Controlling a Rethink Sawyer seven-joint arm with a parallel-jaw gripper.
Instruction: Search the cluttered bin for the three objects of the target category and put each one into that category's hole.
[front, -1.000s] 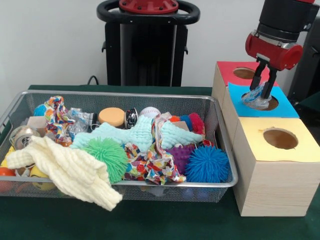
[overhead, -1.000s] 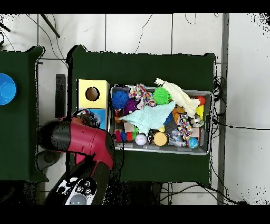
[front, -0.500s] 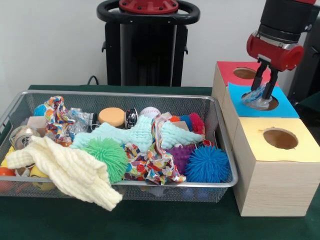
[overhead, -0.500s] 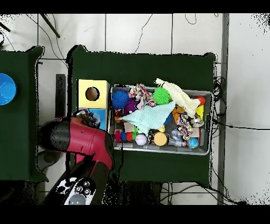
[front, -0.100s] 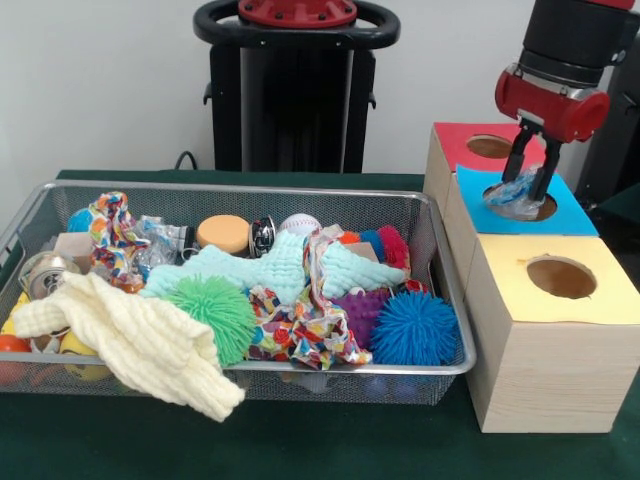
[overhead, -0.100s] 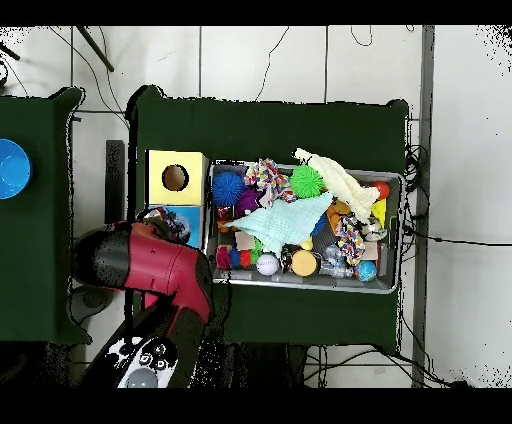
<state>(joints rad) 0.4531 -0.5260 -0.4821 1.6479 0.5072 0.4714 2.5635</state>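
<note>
The hand (front, -0.100s: 531, 178) hangs over the blue-topped box (front, -0.100s: 565, 214), its two dark fingers (front, -0.100s: 518, 157) closed on a crumpled clear plastic piece (front, -0.100s: 511, 194) with a bluish tint. That plastic sits right at the box's round hole (front, -0.100s: 543, 207), its lower part resting on the rim. The red-topped box (front, -0.100s: 465, 142) stands behind and the yellow-topped box (front, -0.100s: 570, 289) in front. Against a second ago, the hand has barely moved, while the plastic is still at the hole and not free of it. The wire bin (front, -0.100s: 420, 215) on the table (front, -0.100s: 300, 440) looks unchanged (green spiky ball (front, -0.100s: 213, 311), blue spiky ball (front, -0.100s: 414, 328), cream knitted cloth (front, -0.100s: 140, 343), mint cloth (front, -0.100s: 280, 266) all in place)
</note>
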